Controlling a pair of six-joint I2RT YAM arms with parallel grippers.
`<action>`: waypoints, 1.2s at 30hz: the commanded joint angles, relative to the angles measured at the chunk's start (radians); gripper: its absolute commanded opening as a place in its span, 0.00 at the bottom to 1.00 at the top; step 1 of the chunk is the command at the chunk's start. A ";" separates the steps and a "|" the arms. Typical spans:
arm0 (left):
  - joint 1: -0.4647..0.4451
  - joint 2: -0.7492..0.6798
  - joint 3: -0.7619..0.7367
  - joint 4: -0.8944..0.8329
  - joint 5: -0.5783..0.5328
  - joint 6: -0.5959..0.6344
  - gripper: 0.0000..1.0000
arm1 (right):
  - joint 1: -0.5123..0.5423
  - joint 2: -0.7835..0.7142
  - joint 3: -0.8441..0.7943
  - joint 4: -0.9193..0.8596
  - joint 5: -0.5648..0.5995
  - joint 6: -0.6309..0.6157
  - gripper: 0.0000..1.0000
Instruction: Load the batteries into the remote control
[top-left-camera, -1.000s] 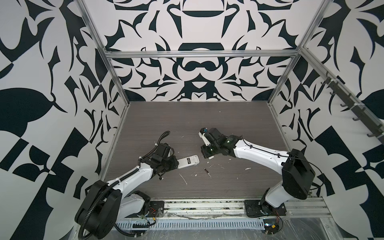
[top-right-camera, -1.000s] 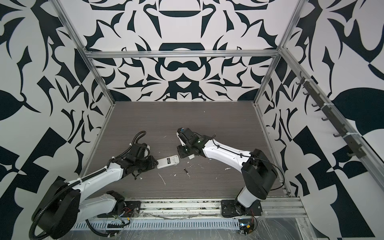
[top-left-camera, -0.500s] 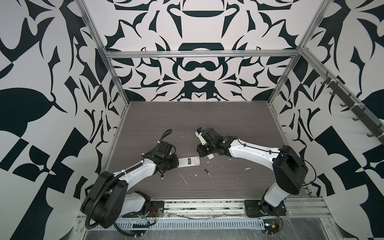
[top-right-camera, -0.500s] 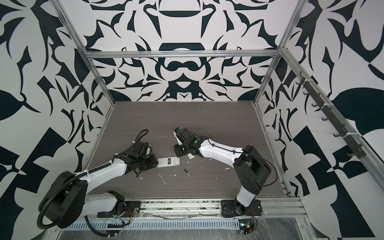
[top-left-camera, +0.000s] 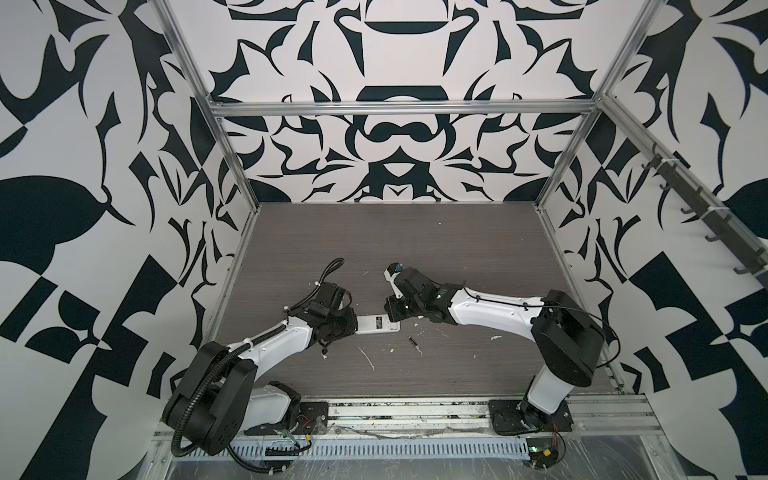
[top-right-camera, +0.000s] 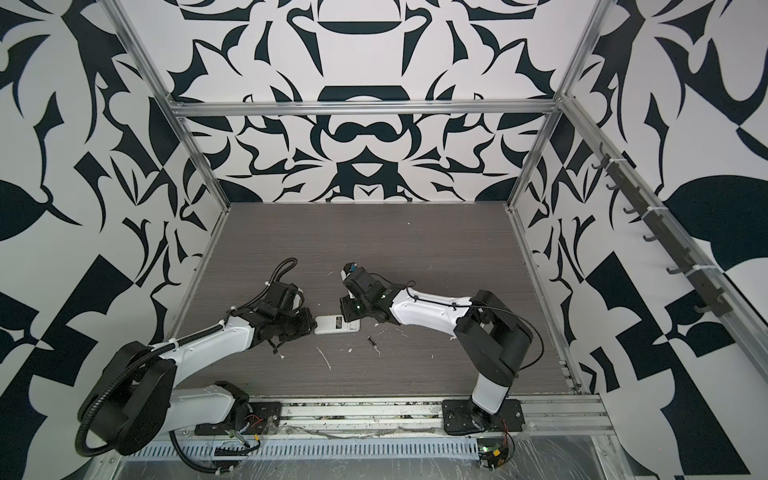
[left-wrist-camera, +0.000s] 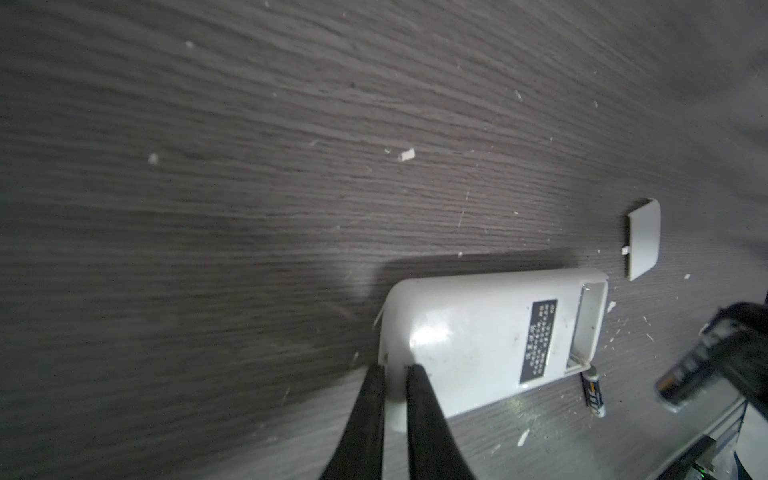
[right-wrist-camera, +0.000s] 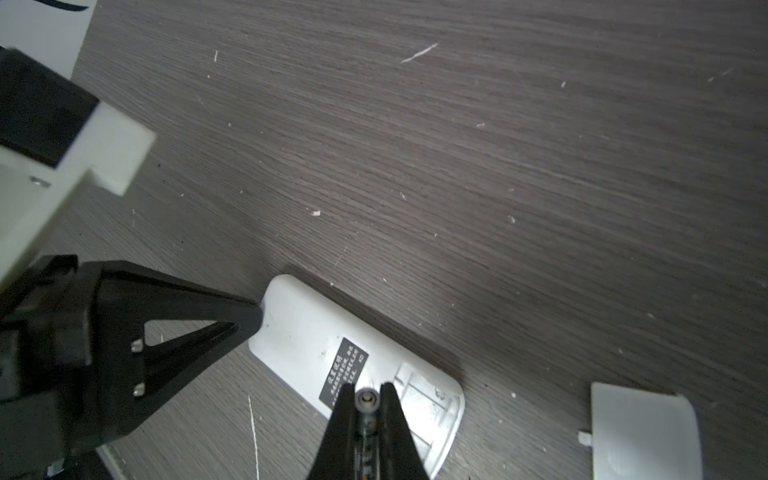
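The remote control (top-left-camera: 376, 324) (top-right-camera: 336, 325) lies back up on the table, showing its white back and black label (left-wrist-camera: 538, 340). Its battery compartment (left-wrist-camera: 586, 324) (right-wrist-camera: 424, 399) is open and holds nothing that I can see. My left gripper (left-wrist-camera: 397, 370) (top-left-camera: 353, 326) is shut on the remote's closed end. My right gripper (right-wrist-camera: 366, 390) (top-left-camera: 392, 318) is shut on one battery (right-wrist-camera: 365, 401), which it holds end-on just above the compartment end. A second battery (top-left-camera: 413, 341) (top-right-camera: 372, 341) (left-wrist-camera: 717, 392) lies loose on the table near that end.
A small loose white cover plate (left-wrist-camera: 643, 239) (right-wrist-camera: 644, 432) lies on the table just past the remote's open end. White flecks and scraps (top-left-camera: 368, 358) are scattered over the dark wood table (top-left-camera: 415, 249). Patterned walls close in the back and sides.
My left gripper has closed further on the remote's end. My right gripper has carried its battery down and left to the remote's open end. The remote has turned slightly clockwise.
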 joint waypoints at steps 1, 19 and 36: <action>0.003 0.013 -0.031 -0.020 -0.006 -0.006 0.15 | 0.007 -0.030 -0.024 0.053 0.051 0.043 0.00; 0.003 -0.038 -0.050 -0.006 0.006 -0.005 0.15 | 0.037 -0.004 -0.095 0.161 0.122 0.116 0.00; 0.003 -0.038 -0.052 -0.003 0.007 -0.007 0.15 | 0.046 0.029 -0.125 0.197 0.150 0.135 0.00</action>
